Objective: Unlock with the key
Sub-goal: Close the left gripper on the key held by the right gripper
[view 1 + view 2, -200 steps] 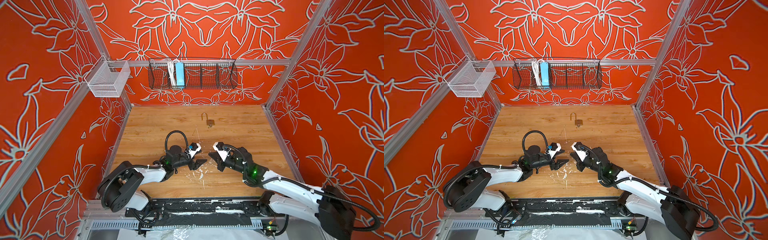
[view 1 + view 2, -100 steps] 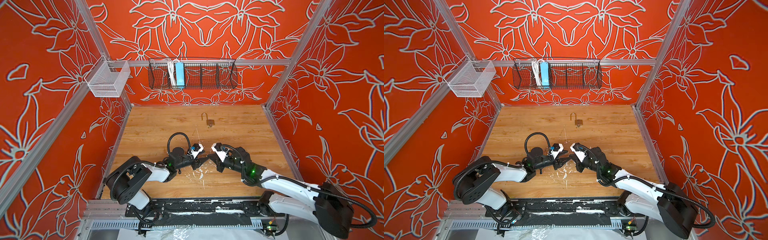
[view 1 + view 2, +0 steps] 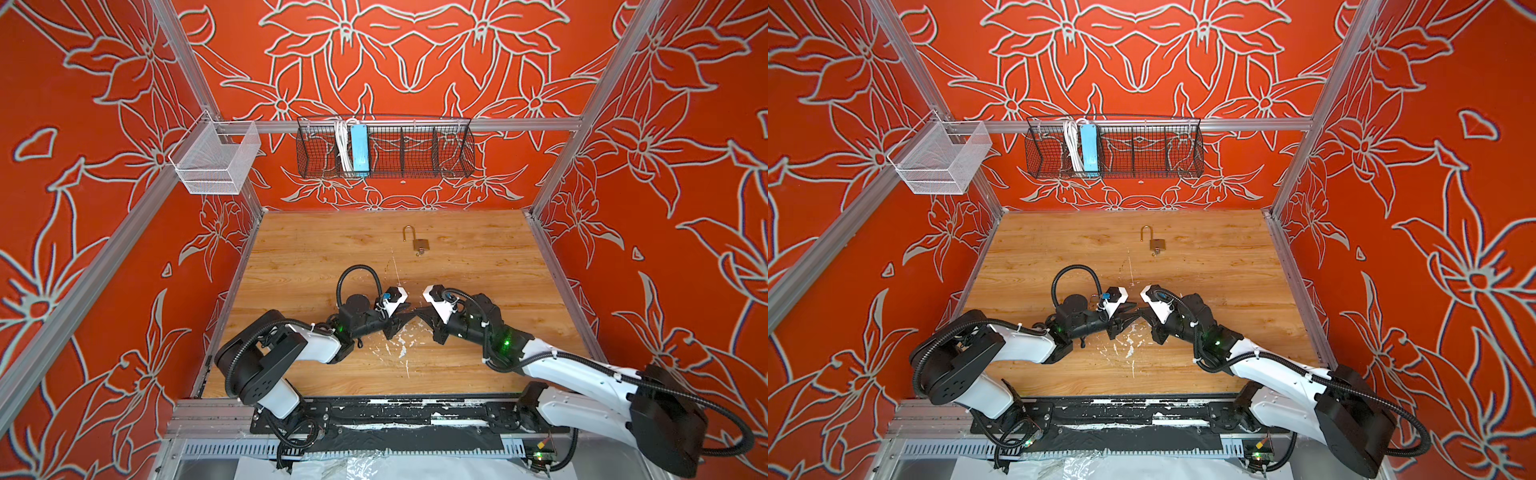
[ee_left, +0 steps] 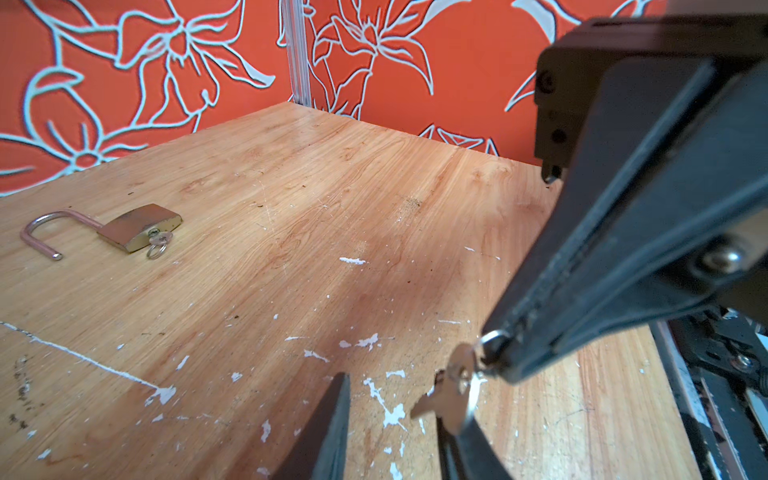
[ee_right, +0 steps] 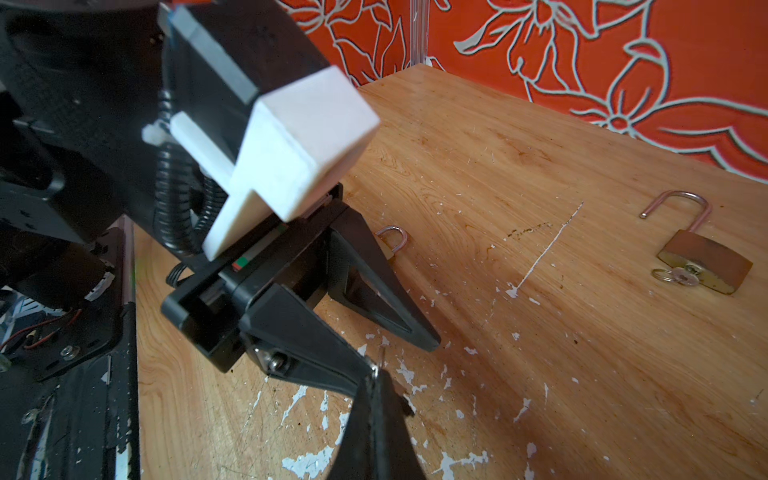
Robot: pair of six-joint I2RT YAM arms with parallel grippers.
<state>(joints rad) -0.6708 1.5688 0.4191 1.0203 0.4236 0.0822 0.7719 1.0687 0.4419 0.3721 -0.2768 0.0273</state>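
Red booth, wood counter [image 3: 311, 257]: far padlock [image 3: 419, 244] open; right claw [image 4: 492, 357] pinches key [image 4: 451, 395], left claw [image 5: 401, 353] half-wide around it; small padlock [image 5: 392, 241] shut.

Both top views: high at 6 o'clock, facing 12. Wrist views: low, close, sharing the open padlock [image 4: 139, 226].

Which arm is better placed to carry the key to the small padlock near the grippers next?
Left, probably. The left gripper has its jaws either side of the key, which the right gripper pinches only by its ring, and the small padlock lies close beside the left gripper.
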